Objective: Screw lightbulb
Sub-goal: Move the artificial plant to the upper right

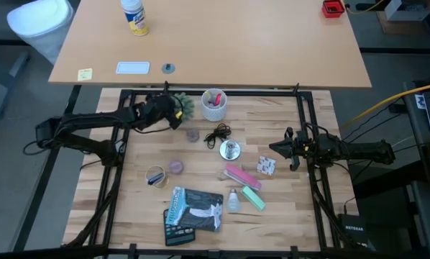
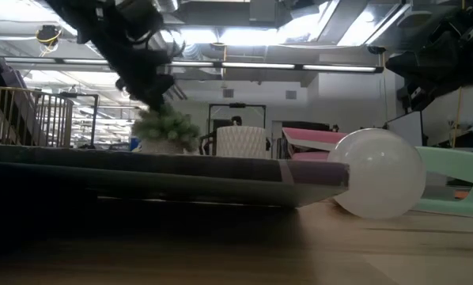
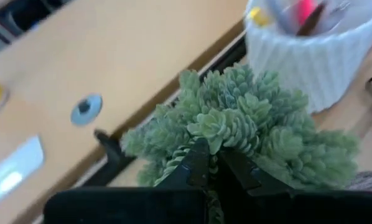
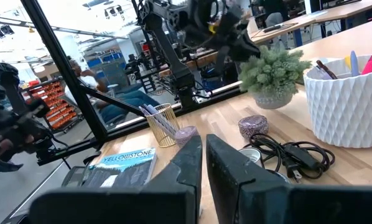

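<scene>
The lightbulb (image 1: 234, 200), frosted white, lies on its side on the table between the dark book (image 1: 193, 210) and the green stapler (image 1: 253, 197). It shows large in the low view (image 2: 376, 174). No gripper is near it. The shiny round disc fixture (image 1: 230, 150) with its black cord (image 1: 217, 134) lies mid-table. My left gripper (image 1: 173, 111) is at the far left, shut on a small green potted plant (image 1: 184, 108). My right gripper (image 1: 274, 149) hovers right of the disc, shut and empty (image 4: 204, 149). My left gripper has its fingertips (image 3: 198, 163) closed in the plant's top leaves (image 3: 220, 127), with a bit of green between them. The fingers come slanting down from the table's left (image 2: 153, 99). The plant stands upright, its pot (image 2: 161, 145) on the table.
A white cup of pens (image 1: 213, 104) stands right of the plant. A pink stapler (image 1: 239, 175), a small patterned card (image 1: 265, 166), a gold wire cup (image 1: 156, 176) and two small purple lids (image 1: 176, 166) lie around the disc. The dark frame (image 1: 301, 108) edges the table.
</scene>
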Available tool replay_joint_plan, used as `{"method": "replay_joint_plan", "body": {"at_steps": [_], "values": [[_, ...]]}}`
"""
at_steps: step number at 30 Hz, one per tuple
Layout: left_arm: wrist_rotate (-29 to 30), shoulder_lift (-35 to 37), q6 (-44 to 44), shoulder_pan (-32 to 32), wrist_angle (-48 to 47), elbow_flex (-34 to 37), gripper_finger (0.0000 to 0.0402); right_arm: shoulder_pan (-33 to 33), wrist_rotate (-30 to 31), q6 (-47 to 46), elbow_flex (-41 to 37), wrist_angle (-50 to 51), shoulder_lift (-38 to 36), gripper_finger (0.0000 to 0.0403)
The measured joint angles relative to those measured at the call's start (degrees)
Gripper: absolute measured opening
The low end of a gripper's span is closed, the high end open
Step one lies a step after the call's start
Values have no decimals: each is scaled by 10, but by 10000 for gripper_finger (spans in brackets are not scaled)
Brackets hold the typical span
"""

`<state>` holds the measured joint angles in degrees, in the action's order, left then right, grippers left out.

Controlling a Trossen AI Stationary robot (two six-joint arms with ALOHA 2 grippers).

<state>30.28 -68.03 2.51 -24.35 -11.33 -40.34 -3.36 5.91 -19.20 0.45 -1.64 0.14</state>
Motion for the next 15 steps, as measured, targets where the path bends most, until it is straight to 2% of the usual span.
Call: {"method": "replay_joint_plan", "body": {"at_steps": [3,12,15], "values": [[-23,-1,18,-12,-2,20,3,0,0,0,0,0,0,28],[-29,0,36,-12,-1,44,5,0,0,0,0,0,0,28],[-30,0,36,-12,2,44,25,0,0,0,0,0,0,28]]}}
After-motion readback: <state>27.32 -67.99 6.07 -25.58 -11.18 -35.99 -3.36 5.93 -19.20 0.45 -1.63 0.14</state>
